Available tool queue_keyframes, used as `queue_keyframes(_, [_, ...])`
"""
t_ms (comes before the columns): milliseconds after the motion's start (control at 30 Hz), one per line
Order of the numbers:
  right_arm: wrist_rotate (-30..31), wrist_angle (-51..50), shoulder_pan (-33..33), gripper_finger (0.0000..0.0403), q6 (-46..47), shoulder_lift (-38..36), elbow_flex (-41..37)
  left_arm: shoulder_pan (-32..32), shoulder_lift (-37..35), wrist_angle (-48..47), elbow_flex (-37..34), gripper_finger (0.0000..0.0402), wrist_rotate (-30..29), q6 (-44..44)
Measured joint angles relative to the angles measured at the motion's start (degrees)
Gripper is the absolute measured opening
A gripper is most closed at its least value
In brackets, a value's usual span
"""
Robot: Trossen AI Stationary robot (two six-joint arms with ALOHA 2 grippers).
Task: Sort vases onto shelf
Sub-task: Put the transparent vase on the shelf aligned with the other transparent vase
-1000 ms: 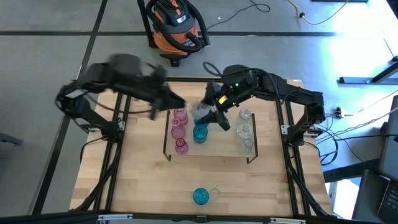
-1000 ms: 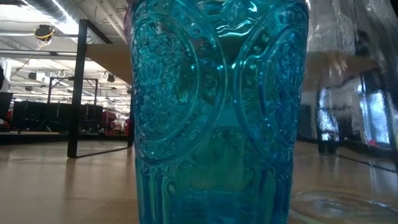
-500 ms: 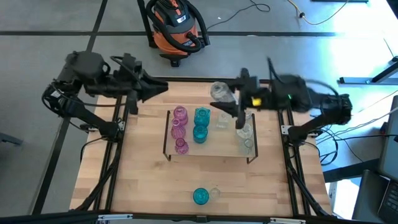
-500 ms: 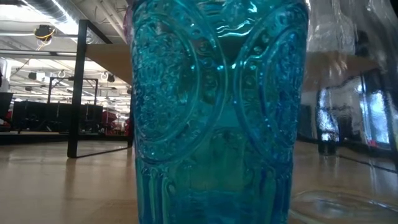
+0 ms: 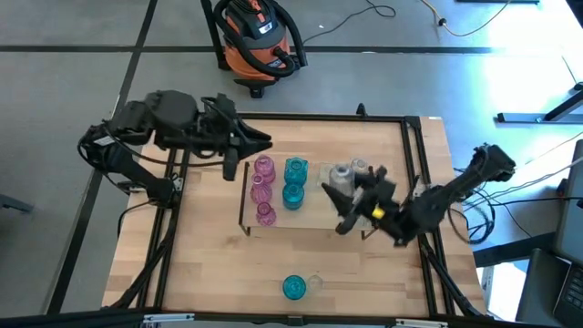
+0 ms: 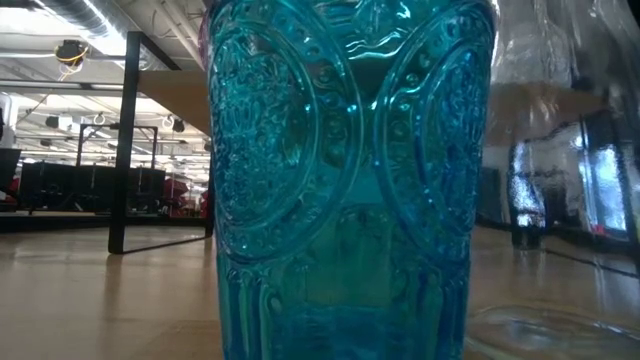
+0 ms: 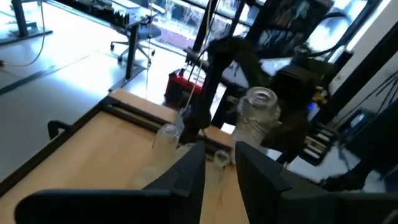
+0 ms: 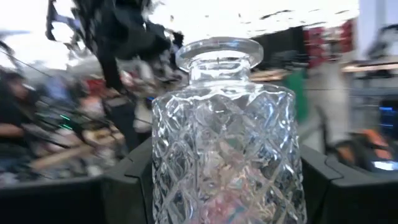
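The light-wood shelf (image 5: 319,217) stands mid-table. On it are three pink vases (image 5: 262,189) at its left end, two teal vases (image 5: 294,181) beside them, and clear vases (image 5: 362,169) at its right end. My right gripper (image 5: 347,195) is shut on a clear diamond-cut vase (image 5: 341,178) above the shelf's right part. My left gripper (image 5: 262,142) is empty, just off the shelf's far left corner, its fingers a narrow gap apart (image 7: 219,163). A teal vase (image 5: 293,287) and a small clear one (image 5: 314,281) stand near the table's near edge. My right gripper pinches the clear vase's body (image 8: 163,186) between its two fingers (image 8: 127,183), one on each side, below the neck. The fingers come from the table's right, near side. The vase stands upright in the hold and looks lifted above the shelf top (image 7: 258,118).
The near teal vase (image 6: 350,180) fills the low view, with the shelf's dark bracket (image 6: 125,140) behind it. An orange shop vacuum (image 5: 260,41) stands on the floor beyond the far edge. Bare tabletop (image 5: 209,273) lies between the shelf and the near edge.
My right gripper has carried the clear vase from beside the teal vases, up and toward the far edge, then round toward the right end of the shelf. My left gripper drew back toward the table's left and has come back toward the shelf's far left corner.
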Motion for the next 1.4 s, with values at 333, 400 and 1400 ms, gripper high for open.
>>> queue_keyframes(333, [22.6, 7.7, 0.8, 0.0218, 4.1, 18.2, 4.6, 1.6, 1.9, -5.9, 0.0, 0.0082, -1.3, 10.3])
queue_keyframes(400, [22.6, 7.5, 0.3, 0.0218, 5.6, 22.0, 7.8, 2.6, 1.9, -7.4, 0.0, 0.0082, -1.1, 12.5])
queue_keyframes(1400, [22.7, -6.5, -2.8, 0.0218, -20.3, 36.1, 44.2, 1.7, 0.3, -7.3, 0.0, 0.0082, 21.6, 22.9])
